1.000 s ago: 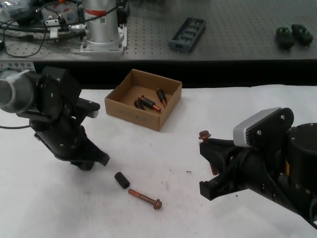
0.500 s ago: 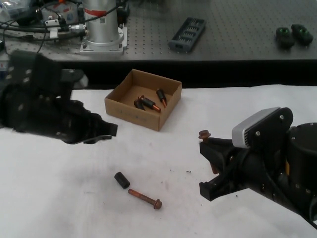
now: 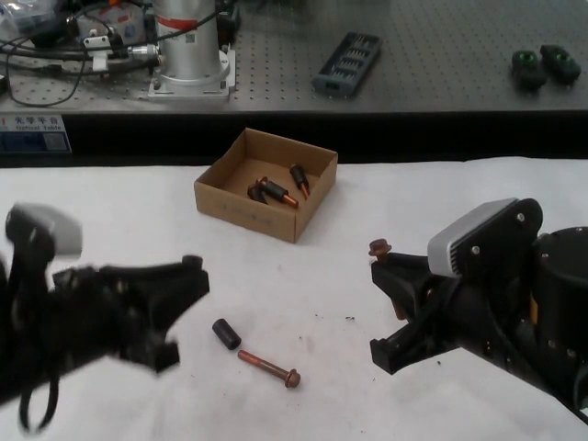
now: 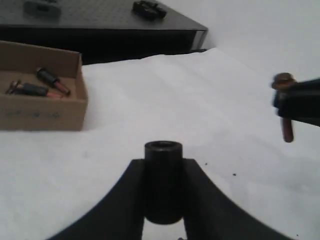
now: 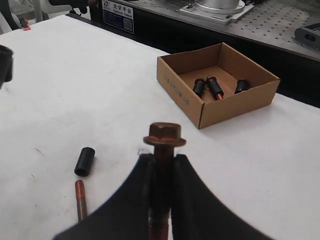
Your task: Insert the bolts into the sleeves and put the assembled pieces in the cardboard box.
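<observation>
Both parts look small, hard and smooth, so light to carry but quick to twist in a loose pinch. The short black cylindrical sleeve [image 4: 163,182] sits clamped across its middle in the left gripper [image 4: 163,165], with its open bore clear of the fingers, which seems the right hold. The right gripper [image 5: 163,160] is closed on the copper-coloured hex-head bolt [image 5: 164,140] just under its head, shank end hanging free below.

Both arms are held well above the white cloth [image 3: 322,276], on the arms' side of the brown cardboard box [image 3: 266,220], one to each side of it, grippers facing each other and well apart. The box holds three assembled pieces. Between the grippers, on that same side of the box, lie a loose black sleeve [image 3: 225,333] and, just beside it, a loose copper bolt [image 3: 269,367].
</observation>
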You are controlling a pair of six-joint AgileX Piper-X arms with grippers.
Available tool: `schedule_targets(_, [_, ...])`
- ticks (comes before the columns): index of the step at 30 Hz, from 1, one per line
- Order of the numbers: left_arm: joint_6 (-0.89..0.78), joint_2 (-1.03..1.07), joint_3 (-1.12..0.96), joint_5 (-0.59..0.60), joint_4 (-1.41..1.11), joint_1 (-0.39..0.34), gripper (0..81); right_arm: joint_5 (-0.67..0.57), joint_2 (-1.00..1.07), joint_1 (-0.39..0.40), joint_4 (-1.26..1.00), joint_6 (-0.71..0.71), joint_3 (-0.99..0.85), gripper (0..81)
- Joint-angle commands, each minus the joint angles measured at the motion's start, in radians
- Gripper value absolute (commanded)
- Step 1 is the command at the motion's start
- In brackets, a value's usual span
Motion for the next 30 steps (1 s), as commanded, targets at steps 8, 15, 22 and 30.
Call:
schedule_targets(8, [0.09,-0.011,0.079,-0.016,-0.235,-0.046,0.6,-0.123,-0.012,-0.003,-0.27,-0.023,-0.01,6.4])
schedule_targets(15, [0.116,0.03,-0.003,-0.185,-0.227,-0.068,0.6,-0.249,0.053,-0.082,-0.255,0.009,-0.129,6.4])
schedule_targets(22, [0.083,0.205,-0.101,-0.02,-0.251,-0.068,0.6,-0.413,0.174,-0.132,-0.289,0.006,-0.227,6.4])
schedule_targets(30, [0.045,0.469,-0.153,0.062,-0.533,-0.076,0.6,-0.589,0.369,-0.175,-0.42,0.097,-0.324,6.4])
